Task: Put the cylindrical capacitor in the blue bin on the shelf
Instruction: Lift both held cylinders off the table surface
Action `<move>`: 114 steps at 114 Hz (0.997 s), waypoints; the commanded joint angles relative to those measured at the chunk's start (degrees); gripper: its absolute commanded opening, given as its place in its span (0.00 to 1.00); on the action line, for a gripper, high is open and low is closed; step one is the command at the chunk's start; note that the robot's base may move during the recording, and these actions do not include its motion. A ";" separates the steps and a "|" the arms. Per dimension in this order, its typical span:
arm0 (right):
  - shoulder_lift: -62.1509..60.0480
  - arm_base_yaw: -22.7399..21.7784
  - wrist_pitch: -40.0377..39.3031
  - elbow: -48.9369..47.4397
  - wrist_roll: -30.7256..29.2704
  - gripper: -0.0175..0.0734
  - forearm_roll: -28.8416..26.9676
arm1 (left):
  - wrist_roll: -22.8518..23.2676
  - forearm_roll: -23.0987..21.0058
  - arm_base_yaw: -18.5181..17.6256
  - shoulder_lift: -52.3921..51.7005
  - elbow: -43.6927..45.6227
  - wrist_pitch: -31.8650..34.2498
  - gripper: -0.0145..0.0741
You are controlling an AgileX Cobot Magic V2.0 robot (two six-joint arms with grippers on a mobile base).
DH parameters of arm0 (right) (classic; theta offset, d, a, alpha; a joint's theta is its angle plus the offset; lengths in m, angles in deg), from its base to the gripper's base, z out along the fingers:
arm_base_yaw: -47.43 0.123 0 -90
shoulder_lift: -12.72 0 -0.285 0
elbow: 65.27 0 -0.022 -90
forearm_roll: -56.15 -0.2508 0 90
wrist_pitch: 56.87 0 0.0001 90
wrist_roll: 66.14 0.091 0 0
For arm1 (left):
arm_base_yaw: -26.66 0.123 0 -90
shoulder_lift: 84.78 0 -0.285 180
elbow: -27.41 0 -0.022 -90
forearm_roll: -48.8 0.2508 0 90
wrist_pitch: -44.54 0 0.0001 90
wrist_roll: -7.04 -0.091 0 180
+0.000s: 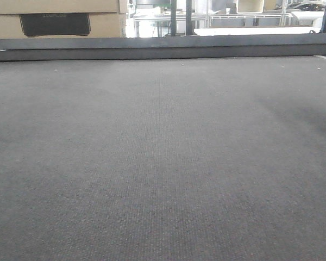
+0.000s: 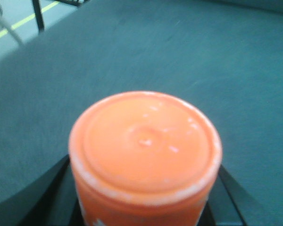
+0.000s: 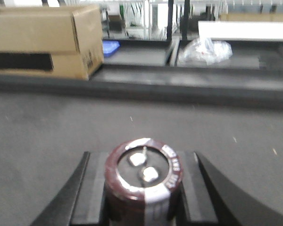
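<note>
Grey, finely woven fabric covers the broad table [image 1: 163, 163], which fills nearly all of the front view and ends at a long dark raised edge [image 1: 163, 48] along its far side. Beyond that edge, in the right wrist view, a brown cardboard box [image 3: 42, 40] with a dark rectangular cut-out sits at the upper left. A flat white slab [image 3: 245, 30] lies at the upper right, and a crumpled clear plastic bag [image 3: 207, 49] sits just below and to the left of it. A small blue object [image 3: 111, 47] peeks out just beside the box's right end, too blurred to identify. Thin dark uprights and pale racking stand further back, out of focus. In the left wrist view, the left fingers [image 2: 49, 195] are closed around an orange canister [image 2: 145, 146] with a round, slightly dished top, held upright above the fabric. In the right wrist view, the right fingers [image 3: 70, 197] are clamped on the cylindrical capacitor [image 3: 145, 172]. It stands upright between the grey inner pads, its maroon sleeve, pale stripe and two silvery terminals facing the camera, well short of the raised edge.
</note>
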 commanded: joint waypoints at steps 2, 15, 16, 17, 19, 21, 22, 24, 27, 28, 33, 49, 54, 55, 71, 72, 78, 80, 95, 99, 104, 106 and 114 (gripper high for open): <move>-0.54 -2.63 2.27 -0.14 -0.13 0.02 0.39 | 0.05 4.21 -2.45 -7.52 0.92 -8.88 0.04; -0.54 -7.16 6.75 -0.14 -0.13 0.02 0.57 | 0.05 5.37 -6.86 -15.21 0.89 -18.66 0.04; -0.54 -7.43 7.03 -0.14 -0.13 0.02 0.57 | 0.05 5.36 -6.86 -15.21 0.89 -19.19 0.04; -0.54 -7.67 7.31 -0.14 -0.13 0.02 0.77 | 0.05 5.36 -7.51 -16.07 0.89 -19.73 0.04; -0.54 -8.38 8.29 -0.14 -0.13 0.02 1.19 | 0.05 5.36 -8.52 -17.32 0.89 -21.20 0.04; -0.54 -8.80 8.92 -0.14 -0.13 0.02 1.53 | 0.05 5.36 -9.21 -18.13 0.89 -22.15 0.04; -0.54 -9.18 9.60 -0.14 -0.13 0.02 1.72 | 0.05 5.36 -9.56 -18.51 0.89 -23.15 0.04; -0.54 -9.52 10.26 -0.14 -0.13 0.02 2.12 | 0.05 5.26 -10.25 -19.30 0.89 -24.08 0.04; -0.54 -10.03 11.72 -0.14 -0.13 0.02 3.21 | 0.05 4.92 -12.05 -21.27 0.89 -25.93 0.04; -0.54 -10.14 12.42 -0.14 -0.13 0.02 3.39 | 0.05 4.75 -12.42 -21.65 0.89 -26.38 0.04; -0.68 -10.27 14.18 -0.14 -0.13 0.02 3.89 | 0.05 4.46 -14.65 -23.91 0.89 -29.15 0.04; -3.12 -9.42 20.42 -0.14 -0.13 0.02 4.06 | 0.05 2.63 -21.53 -31.74 0.89 -38.59 0.04; -4.51 -8.84 21.48 -0.14 -0.13 0.02 4.06 | 0.05 1.54 -23.02 -34.21 0.89 -41.21 0.04; -4.77 -8.76 21.64 -0.14 -0.13 0.02 4.06 | 0.05 1.33 -23.44 -35.08 0.89 -41.64 0.04; -11.32 -6.14 24.65 0.21 -0.13 0.02 4.06 | 0.05 -1.45 -25.92 -43.53 0.89 -51.11 0.04; -11.32 -6.14 24.65 0.21 -0.13 0.02 4.06 | 0.05 -1.45 -25.92 -43.53 0.89 -51.11 0.04; -14.41 -4.87 26.25 0.21 -0.13 0.02 4.06 | 0.05 -1.61 -26.63 -47.12 0.89 -55.03 0.04; -15.47 -4.36 26.76 0.21 -0.13 0.02 4.06 | 0.05 -1.61 -26.74 -48.27 0.89 -56.43 0.04; -21.20 -1.35 28.30 0.21 -0.13 0.02 4.06 | 0.05 -1.64 -26.87 -55.66 -0.99 -62.09 0.04; -22.62 -0.88 28.31 0.31 -0.13 0.02 4.06 | 0.05 -1.64 -26.87 -57.68 -1.77 -62.42 0.04; -24.35 -0.47 28.31 0.46 -0.13 0.02 4.06 | 0.05 -1.76 -26.87 -59.98 -2.55 -62.79 0.04; -24.94 -0.35 28.31 0.59 -0.13 0.02 4.06 | 0.05 -1.76 -26.87 -60.68 -2.85 -62.82 0.04; -27.67 -0.36 29.01 1.42 -0.13 0.02 4.06 | 0.05 -1.76 -26.87 -64.27 -4.36 -62.93 0.04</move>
